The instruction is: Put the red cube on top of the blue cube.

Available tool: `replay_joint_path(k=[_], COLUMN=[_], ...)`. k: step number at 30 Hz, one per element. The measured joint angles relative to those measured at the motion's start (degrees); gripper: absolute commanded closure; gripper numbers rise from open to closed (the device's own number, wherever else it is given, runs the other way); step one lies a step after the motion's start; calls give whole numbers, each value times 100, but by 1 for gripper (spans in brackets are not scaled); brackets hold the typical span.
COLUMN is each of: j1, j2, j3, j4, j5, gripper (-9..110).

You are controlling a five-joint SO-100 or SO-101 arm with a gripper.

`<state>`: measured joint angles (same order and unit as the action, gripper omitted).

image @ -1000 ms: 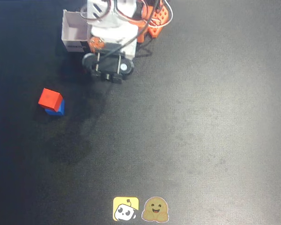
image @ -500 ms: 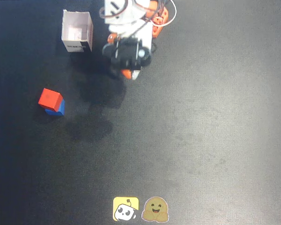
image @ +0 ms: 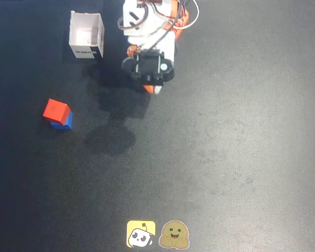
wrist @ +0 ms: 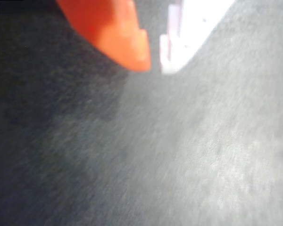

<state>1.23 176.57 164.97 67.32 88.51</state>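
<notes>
Item: red cube [image: 56, 110], which we find resting on the blue cube [image: 63, 124], slightly offset, at the overhead view's left on the dark bench [image: 226, 147]. White open box [image: 86, 34] stands upper left, well apart from the cubes. Hand [wrist: 153, 66], empty, near the top centre; wrist view shows its orange and white fingertips nearly together, a narrow gap between.
</notes>
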Motion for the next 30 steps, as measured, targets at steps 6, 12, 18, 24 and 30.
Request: replay_joint_path(k=[6,12,18,24,30], j1=[9,9,9,9,9], j2=[0,0,0,0,0], j3=[0,0,0,0,0], j4=[237,413,510,519,519], j5=[26,26,26,26,26], gripper=[101,101,101,101,101])
